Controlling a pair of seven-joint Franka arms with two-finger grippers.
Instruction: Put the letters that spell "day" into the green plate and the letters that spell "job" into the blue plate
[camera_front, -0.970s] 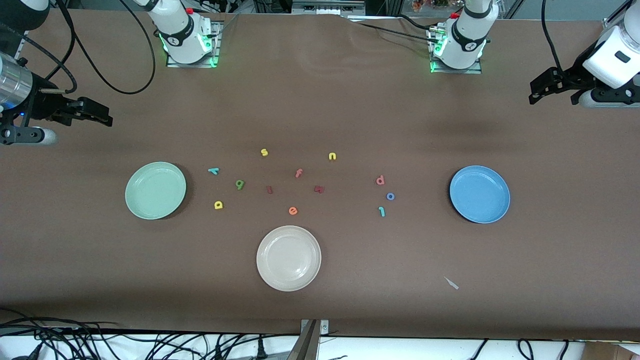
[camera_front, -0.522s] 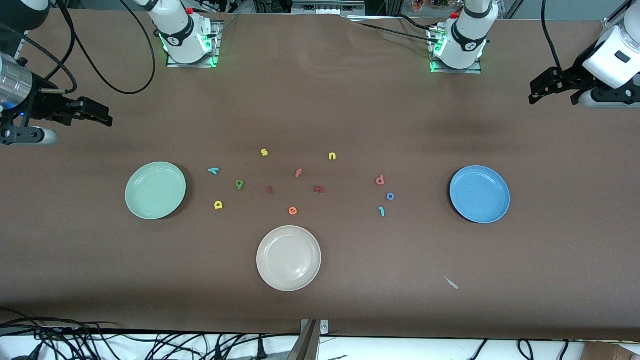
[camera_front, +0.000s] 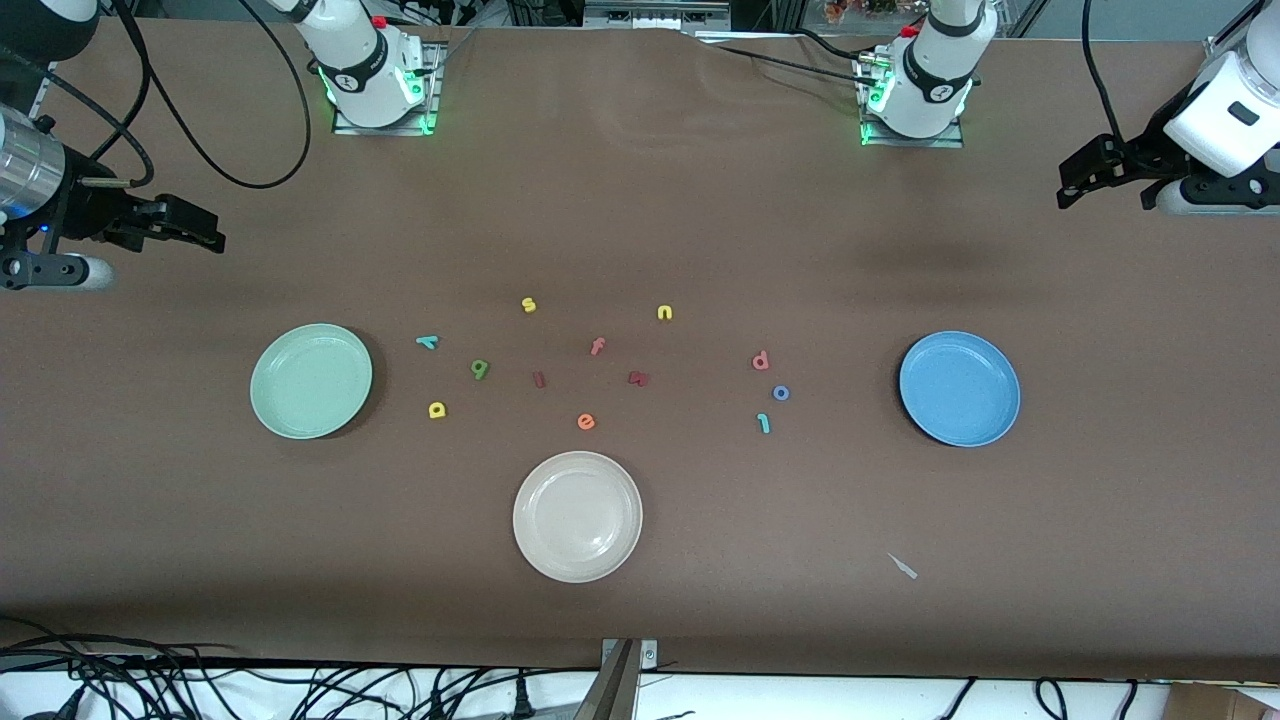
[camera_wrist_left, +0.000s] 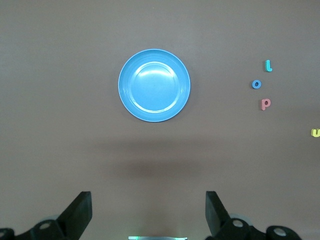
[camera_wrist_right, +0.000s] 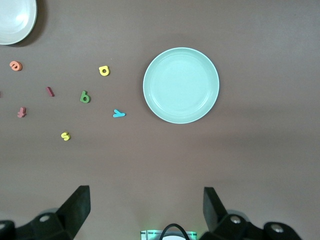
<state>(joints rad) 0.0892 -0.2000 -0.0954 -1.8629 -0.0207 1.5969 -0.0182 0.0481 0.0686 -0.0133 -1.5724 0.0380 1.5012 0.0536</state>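
Waiting at opposite ends of a brown counter (camera_front: 640, 200), two robot arms hang above the surface with nothing in their grasp. The left gripper (camera_front: 1085, 180) hovers over the left arm's end of the counter, its fingers (camera_wrist_left: 80, 212) spread wide and empty; the right gripper (camera_front: 195, 230) hovers over the right arm's end, its fingers (camera_wrist_right: 77, 207) likewise wide apart and empty.

Both target plates hold nothing. The green plate (camera_front: 311, 380) sits toward the right arm's end, and near it lie three letters: a light teal "y" (camera_front: 428, 341), a dark green letter (camera_front: 480, 369) and a yellow letter (camera_front: 436, 409), each flat on the counter and apart from the plate's rim. The blue plate (camera_front: 959, 388) sits toward the left arm's end, with three letters in a short column beside it: a salmon-red letter (camera_front: 761, 360), a blue "o" (camera_front: 781, 393) and a teal "j" (camera_front: 764, 423), none touching the plate.

Between the two groups lie a yellow "s" (camera_front: 528, 305), a yellow "n" (camera_front: 665, 313), a salmon "f" (camera_front: 597, 347), two dark red letters (camera_front: 539, 379) and an orange "e" (camera_front: 586, 422). A cream-white plate (camera_front: 577, 516) rests nearer the front camera than all the letters, and a small pale scrap (camera_front: 903, 566) lies nearer still.
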